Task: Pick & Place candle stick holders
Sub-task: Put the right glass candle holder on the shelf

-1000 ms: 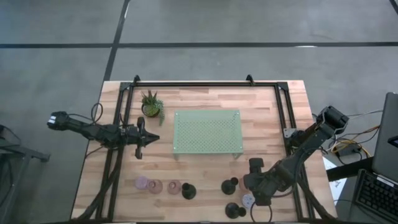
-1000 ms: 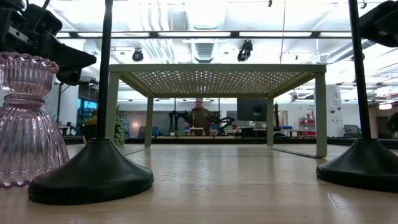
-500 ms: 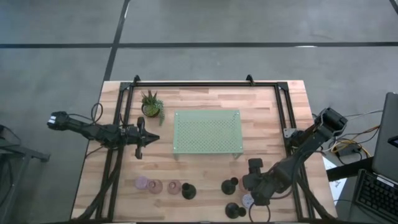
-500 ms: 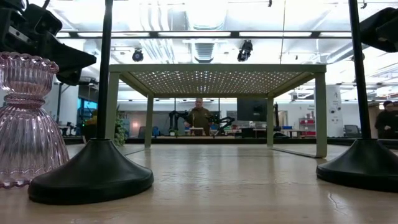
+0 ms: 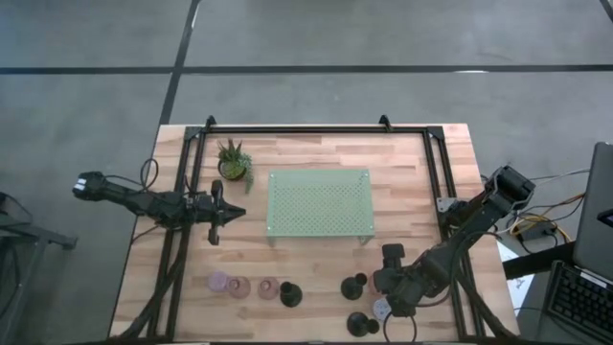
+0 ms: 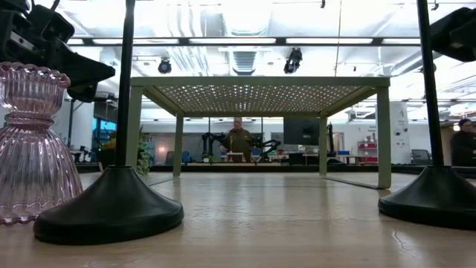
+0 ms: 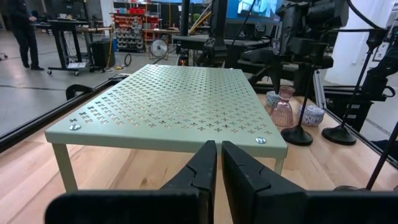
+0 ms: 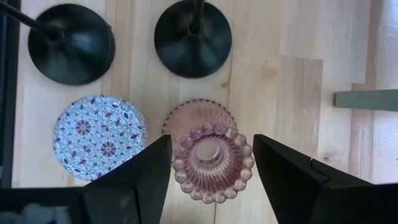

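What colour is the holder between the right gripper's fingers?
Pinkish clear ribbed glass holder, with the right gripper open around it; the right wrist view shows it best.

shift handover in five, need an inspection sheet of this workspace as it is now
surface: wooden table, black frame rails along its edges.
job's things: candle stick holders in two groups at the near edge; a pink glass holder stands between the right hand's open fingers, a patterned blue-and-white holder and two black holders beside it.
clutter: green perforated tray mid-table, nothing on it; potted plant at its left.
hands: right hand open over the pink glass holder; left hand shut, empty, facing the tray.
cables: wires at both arm bases, off the table.
surroundings: people and workbenches far behind the table.
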You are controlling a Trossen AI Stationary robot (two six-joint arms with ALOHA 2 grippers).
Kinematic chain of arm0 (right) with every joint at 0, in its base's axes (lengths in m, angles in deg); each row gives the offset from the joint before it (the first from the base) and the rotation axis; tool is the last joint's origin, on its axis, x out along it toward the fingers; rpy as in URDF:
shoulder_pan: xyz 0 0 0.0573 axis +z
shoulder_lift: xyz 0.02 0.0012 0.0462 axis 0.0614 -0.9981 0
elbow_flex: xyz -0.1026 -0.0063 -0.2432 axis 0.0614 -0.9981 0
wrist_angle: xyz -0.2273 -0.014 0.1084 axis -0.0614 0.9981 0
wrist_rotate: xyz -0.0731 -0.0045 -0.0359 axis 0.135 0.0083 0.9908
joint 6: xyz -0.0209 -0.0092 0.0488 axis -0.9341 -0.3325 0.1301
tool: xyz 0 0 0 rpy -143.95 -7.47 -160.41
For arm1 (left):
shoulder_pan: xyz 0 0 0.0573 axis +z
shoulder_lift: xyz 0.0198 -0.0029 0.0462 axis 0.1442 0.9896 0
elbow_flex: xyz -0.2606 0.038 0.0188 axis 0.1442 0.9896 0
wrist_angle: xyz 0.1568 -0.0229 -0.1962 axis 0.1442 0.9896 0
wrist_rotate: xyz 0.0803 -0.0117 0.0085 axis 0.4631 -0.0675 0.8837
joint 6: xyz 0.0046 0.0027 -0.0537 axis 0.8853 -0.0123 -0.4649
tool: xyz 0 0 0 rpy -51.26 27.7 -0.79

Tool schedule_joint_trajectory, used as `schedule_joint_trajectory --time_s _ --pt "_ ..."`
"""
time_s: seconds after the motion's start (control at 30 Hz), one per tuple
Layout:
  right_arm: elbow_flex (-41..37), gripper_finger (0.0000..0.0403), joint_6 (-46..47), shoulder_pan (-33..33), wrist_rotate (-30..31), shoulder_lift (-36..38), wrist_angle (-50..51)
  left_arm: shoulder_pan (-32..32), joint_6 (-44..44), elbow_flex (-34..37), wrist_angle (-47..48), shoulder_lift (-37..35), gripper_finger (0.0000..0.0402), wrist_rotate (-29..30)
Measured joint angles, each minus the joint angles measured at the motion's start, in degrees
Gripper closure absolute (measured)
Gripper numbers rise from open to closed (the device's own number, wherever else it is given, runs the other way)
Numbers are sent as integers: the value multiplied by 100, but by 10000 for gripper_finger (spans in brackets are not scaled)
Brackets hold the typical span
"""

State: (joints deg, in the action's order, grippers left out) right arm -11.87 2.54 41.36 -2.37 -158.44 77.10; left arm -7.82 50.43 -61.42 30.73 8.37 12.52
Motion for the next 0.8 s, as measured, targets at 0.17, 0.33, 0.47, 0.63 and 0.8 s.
schedule_joint_trajectory --time_s 0.17,0.33,0.47,0.63,0.8 --pt "0 208 -2 0 0 0 9 -1 -1 0 2 0 371 0" --pt "0 231 -26 0 13 4 93 -1 0 0 1 0 371 0" --pt "54 231 -40 0 -13 9 233 -1 -1 0 2 0 371 0" --pt "473 226 -50 0 -22 9 855 -1 1 0 4 0 371 0" --pt "1119 228 -139 -4 11 9 1643 -1 -1 0 9 0 371 0"
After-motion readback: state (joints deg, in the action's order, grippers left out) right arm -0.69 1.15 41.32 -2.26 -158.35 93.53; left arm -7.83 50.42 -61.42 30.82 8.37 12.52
